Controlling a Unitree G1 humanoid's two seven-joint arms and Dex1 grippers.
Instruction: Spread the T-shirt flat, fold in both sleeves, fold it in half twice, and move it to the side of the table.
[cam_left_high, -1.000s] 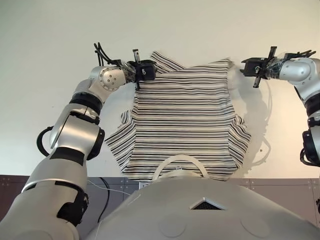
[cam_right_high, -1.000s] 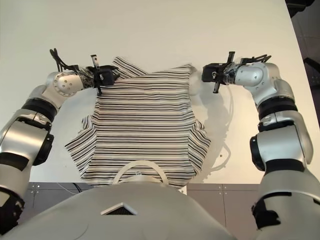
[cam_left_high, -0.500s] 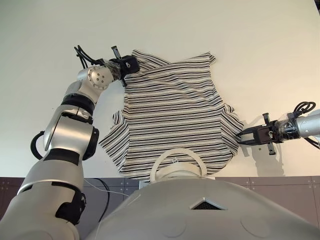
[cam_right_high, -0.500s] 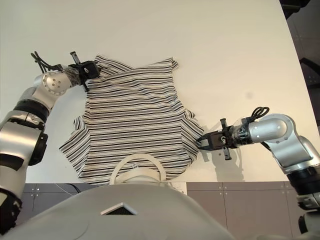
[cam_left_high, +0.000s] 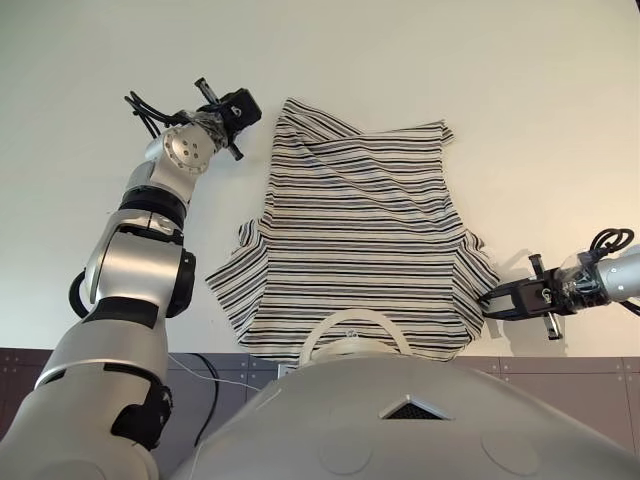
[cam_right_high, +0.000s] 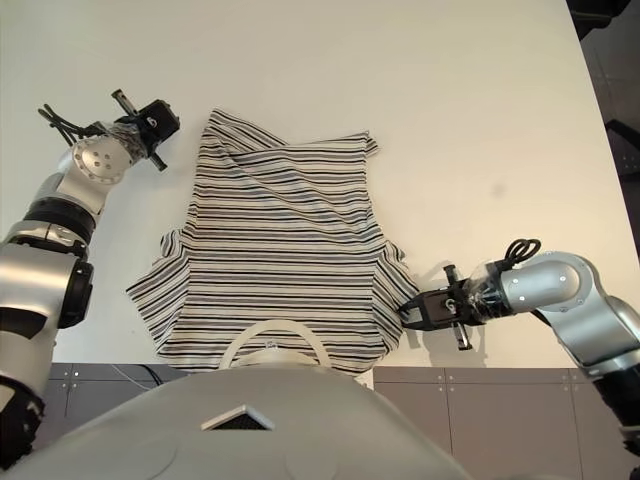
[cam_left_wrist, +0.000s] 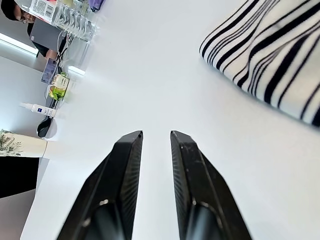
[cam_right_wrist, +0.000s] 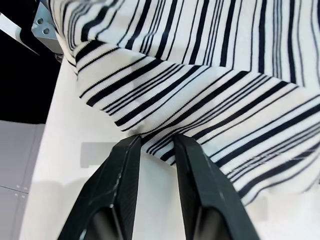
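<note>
Table: A white table (cam_left_high: 520, 120) stretches ahead of the robot, its near edge faced with grey panels.
T-shirt: The black-and-white striped T-shirt (cam_left_high: 360, 230) lies opened out in the middle of the table, hem at the far end, both sleeves spread at the near end. The cloth is rumpled; the hem's far-left corner (cam_right_high: 222, 125) rises to a creased point.
Left gripper: The left gripper (cam_left_wrist: 156, 134) hangs over bare table just beside that corner, apart from the cloth. Its fingers stand slightly parted and hold nothing.
Right gripper: The right gripper (cam_right_wrist: 156, 140) sits low at the near right, pointing at the right sleeve (cam_right_high: 395, 285). Its fingers are slightly parted, the tips right at the sleeve's outer edge, with cloth seen between them.
Left sleeve: The left sleeve (cam_right_high: 160, 285) lies flat, well apart from both grippers.
Background: Bottles (cam_left_wrist: 65, 20) stand beyond the table's far side.
</note>
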